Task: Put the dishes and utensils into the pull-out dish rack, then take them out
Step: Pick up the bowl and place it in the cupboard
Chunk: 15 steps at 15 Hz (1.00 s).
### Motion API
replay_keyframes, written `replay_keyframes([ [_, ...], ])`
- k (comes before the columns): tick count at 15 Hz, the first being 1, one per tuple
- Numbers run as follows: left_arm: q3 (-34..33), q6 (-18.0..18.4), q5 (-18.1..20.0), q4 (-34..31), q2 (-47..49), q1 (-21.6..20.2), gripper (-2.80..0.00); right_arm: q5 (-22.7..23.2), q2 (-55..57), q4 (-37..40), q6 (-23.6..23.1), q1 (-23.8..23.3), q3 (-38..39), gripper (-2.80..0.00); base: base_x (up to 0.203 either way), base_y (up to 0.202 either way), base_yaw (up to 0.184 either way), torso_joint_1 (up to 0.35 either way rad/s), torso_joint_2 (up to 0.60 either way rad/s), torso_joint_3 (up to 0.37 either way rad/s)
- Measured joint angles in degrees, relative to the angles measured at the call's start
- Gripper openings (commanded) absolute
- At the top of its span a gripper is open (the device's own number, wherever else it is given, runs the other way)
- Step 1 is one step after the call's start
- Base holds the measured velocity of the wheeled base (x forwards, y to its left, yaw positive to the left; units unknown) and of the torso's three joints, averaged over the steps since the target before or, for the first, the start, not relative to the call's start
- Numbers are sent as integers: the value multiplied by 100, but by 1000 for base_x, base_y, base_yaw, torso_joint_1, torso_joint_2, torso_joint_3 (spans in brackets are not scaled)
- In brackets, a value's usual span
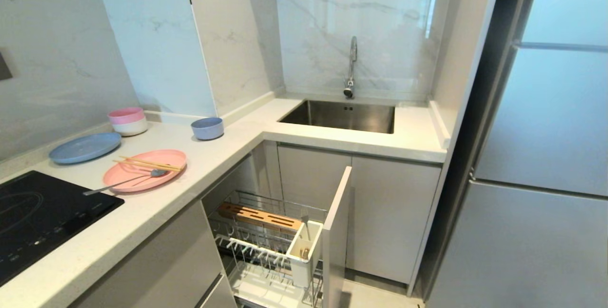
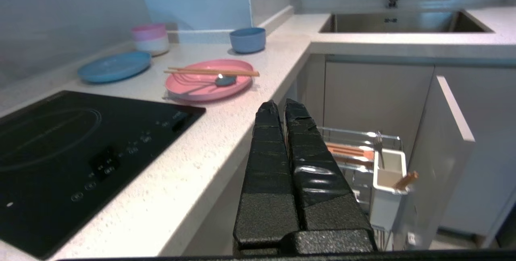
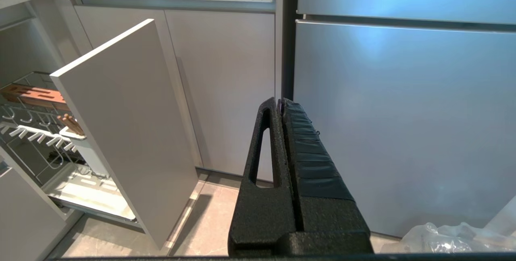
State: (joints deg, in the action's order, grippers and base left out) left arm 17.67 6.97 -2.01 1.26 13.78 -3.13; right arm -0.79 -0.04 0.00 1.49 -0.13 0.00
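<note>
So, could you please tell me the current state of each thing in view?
Dish rack: pulled out, prongs bare.
Utensil cup: holds a fork and brown sticks.
Pink plate: on counter, chopsticks across it.
Blue bowl: upright on counter.
Faucet: not running.
Left pincer: shut, empty.
Right pincer: shut, empty.
</note>
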Motion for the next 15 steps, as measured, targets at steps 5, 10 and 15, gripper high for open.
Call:
replay_keyframes([
  [5,-937,93,20,-148,-910,226,-280,0,1,0,2,2,0,-280,0,0,0,0,0,0],
  [10,-1577,110,45,-136,-1345,269,-280,0,1,0,0,2,0,-280,0,0,0,0,0,0],
  [15,-1622,396,169,-136,-1387,278,-280,1,0,0,0,2,0,-280,0,0,0,0,0,0],
])
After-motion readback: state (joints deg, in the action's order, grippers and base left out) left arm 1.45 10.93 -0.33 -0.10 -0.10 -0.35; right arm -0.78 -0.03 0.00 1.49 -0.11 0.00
